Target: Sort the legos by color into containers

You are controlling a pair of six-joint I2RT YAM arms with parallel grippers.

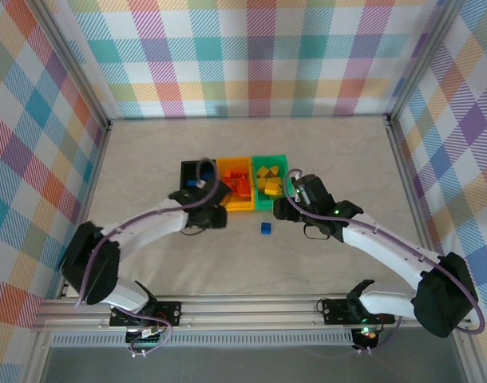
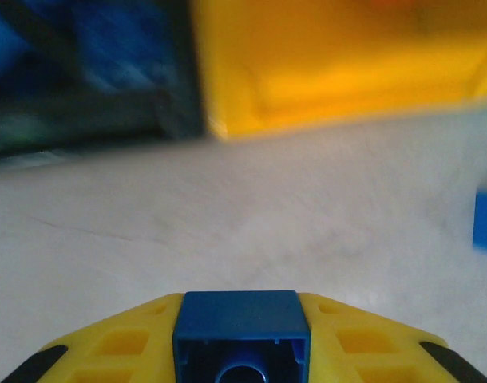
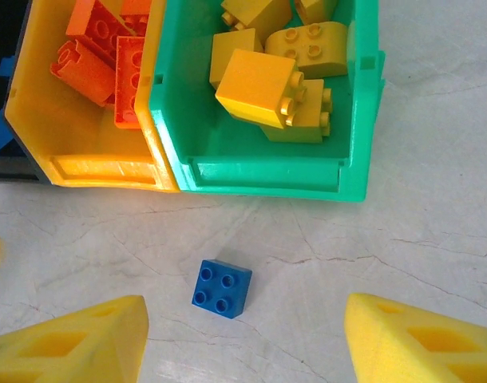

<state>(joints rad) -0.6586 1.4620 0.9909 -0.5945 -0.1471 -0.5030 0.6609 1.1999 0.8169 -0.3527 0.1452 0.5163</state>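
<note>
Top external view: high at the near edge of the desk (image 1: 148,263), looking down over it; left wrist view: low, skimming forward; right wrist view: close, looking down; all share the yellow-orange bin (image 3: 108,171) and loose blue brick (image 3: 221,288).

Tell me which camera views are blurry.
Left wrist view: the black bin and yellow-orange bin are smeared; the gripped blue lego is crisper. Right wrist view: sharp, studs clear on the loose blue lego. Top external view: evenly lit, in focus.

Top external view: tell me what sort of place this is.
Likely a robot test cell: plaid backdrop walls enclose the table, aluminium rails frame it, and the left arm and right arm are bolted to the near rail.
</note>
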